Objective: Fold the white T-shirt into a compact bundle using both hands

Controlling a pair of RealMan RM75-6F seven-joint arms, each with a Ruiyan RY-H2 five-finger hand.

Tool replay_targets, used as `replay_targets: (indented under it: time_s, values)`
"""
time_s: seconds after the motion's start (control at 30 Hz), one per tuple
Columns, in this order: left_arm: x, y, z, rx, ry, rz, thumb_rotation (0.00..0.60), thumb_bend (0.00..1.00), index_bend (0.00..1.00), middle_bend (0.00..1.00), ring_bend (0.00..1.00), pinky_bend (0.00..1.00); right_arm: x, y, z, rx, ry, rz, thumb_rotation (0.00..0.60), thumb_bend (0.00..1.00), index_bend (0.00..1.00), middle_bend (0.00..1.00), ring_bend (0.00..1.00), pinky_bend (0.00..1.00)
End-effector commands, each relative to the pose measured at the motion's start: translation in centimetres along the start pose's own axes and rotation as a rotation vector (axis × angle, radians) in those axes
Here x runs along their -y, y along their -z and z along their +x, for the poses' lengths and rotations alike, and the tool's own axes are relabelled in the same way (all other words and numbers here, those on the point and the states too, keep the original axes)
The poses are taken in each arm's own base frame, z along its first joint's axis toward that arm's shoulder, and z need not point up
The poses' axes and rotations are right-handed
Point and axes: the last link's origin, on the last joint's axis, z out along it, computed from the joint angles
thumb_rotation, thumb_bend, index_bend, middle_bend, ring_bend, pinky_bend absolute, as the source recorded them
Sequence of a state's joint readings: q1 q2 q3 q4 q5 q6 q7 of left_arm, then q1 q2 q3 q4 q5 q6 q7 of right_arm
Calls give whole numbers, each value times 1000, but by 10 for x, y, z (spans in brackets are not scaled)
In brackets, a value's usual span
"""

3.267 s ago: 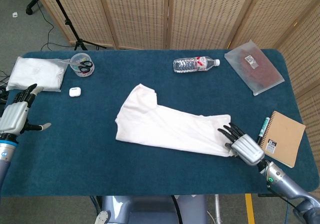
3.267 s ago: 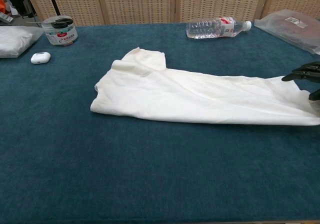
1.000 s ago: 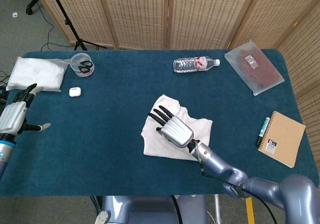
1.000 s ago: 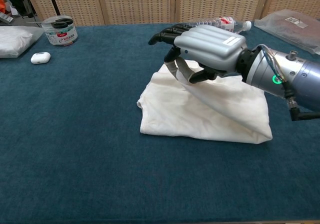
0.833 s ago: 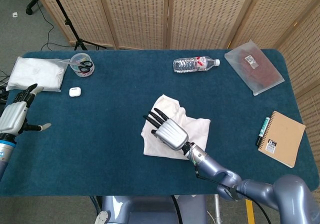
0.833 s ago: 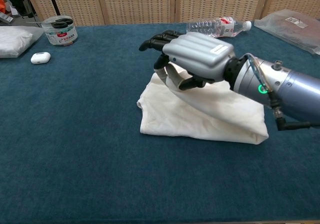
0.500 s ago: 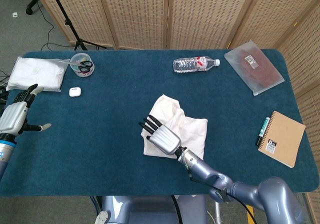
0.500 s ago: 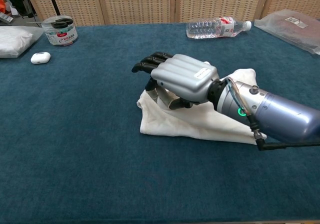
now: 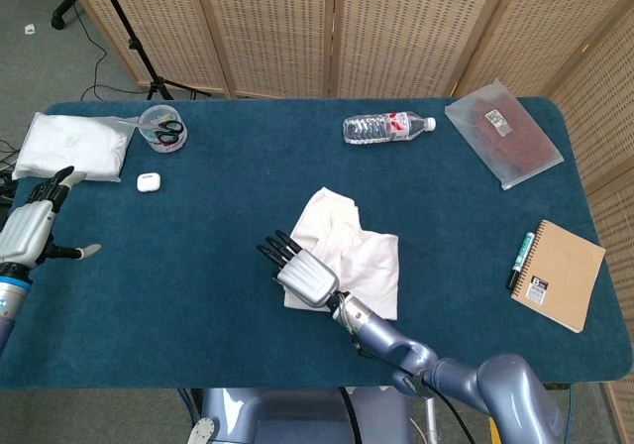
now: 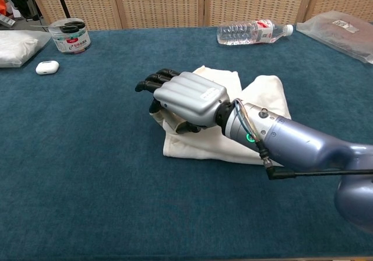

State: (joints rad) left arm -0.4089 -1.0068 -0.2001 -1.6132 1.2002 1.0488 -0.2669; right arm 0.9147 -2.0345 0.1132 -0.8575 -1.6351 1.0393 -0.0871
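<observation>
- white T-shirt (image 10: 256,101): soft matt cloth, a bit rumpled
- table (image 9: 198,266): fuzzy blue fabric cover, matt
- right hand (image 10: 180,101): smooth silvery shell, slight sheen, black fingers
- water bottle (image 9: 386,126): clear glossy plastic
- notebook (image 9: 562,274): plain brown card cover

Right hand (image 10: 186,101): ribbed silver-grey back shell, black fingers (image 10: 152,81), metallic blue-grey forearm with a green indicator light and a thin black cable. Left hand (image 9: 30,228): silver-grey shell, black fingers with pale tips, blue-grey wrist.

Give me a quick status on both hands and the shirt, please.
Right hand resting on the T-shirt's left edge, grip unclear. Left hand open at the table's far left edge. T-shirt bundled mid-table. Nothing in the way.
</observation>
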Motion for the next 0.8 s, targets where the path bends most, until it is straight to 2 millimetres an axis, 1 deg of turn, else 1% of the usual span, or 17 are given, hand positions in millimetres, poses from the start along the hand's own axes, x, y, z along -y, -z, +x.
replay_targets:
  time_s: [0.03,0.07,0.1,0.13,0.17,0.2,0.23,0.27,0.3,0.47,0.5,0.57,0.63,0.7,0.73,0.77,0.8]
  values:
    - [0,0,0,0,-1,1,600,0,0,0,0,0,1,-1,-2,10,-10,-1,600,917,713,101,0,0]
    - [0,0,0,0,-2,1,600,0,0,0,0,0,1,-1,-3,12,-14,-1,600,862,680,89,0,0]
    - [0,0,-1,1,-3,2,600,0,0,0,0,0,0,0,-3,19,-22,4,600,777,625,73,0,0]
    - [0,-1,-1,2,-3,3,600,0,0,0,0,0,-1,1,-3,27,-38,2,600,560,492,42,0,0]
    - [0,-1,-1,3,-4,4,600,0,0,0,0,0,-3,1,-1,26,-58,-5,600,304,313,16,0,0]
    - [1,-1,-1,2,-4,5,600,0,0,0,0,0,-4,2,3,20,-73,-11,600,106,157,1,0,0]
    - [1,-1,-1,2,-4,6,600,0,0,0,0,0,-5,3,8,11,-94,-15,600,20,70,0,0,0]
    - [1,-1,-1,2,-3,6,600,0,0,0,0,0,-6,4,13,1,-109,-15,600,0,22,0,0,0]
    - [1,-1,-1,1,-3,7,600,0,0,0,0,0,-7,4,19,-10,-120,-14,600,0,2,0,0,0]
    - [1,-3,-2,4,-4,10,600,0,0,0,0,0,-16,12,54,-74,-159,-10,600,0,1,0,0,0]
    - [1,-3,-2,5,-5,10,600,0,0,0,0,0,-19,13,60,-87,-158,-17,600,0,13,0,0,0]
    - [0,-3,-3,8,-6,8,600,0,0,0,0,0,-33,13,74,-106,-150,-50,600,14,48,0,0,0]
    - [0,-3,-3,8,-7,7,600,0,0,0,0,0,-49,10,81,-92,-158,-100,600,73,107,0,0,0]
    - [0,-2,-3,7,-6,8,600,0,0,0,0,0,-63,7,85,-61,-168,-142,600,165,174,0,0,0]
    - [0,-2,-3,6,-6,8,600,0,0,0,0,0,-71,6,85,-39,-174,-169,600,184,190,0,0,0]
    - [0,-2,-2,4,-6,8,600,0,0,0,0,0,-81,6,84,-5,-192,-208,600,210,220,0,0,0]
    - [0,-3,-2,3,-6,8,600,0,0,0,0,0,-88,5,84,24,-207,-232,600,229,254,0,0,0]
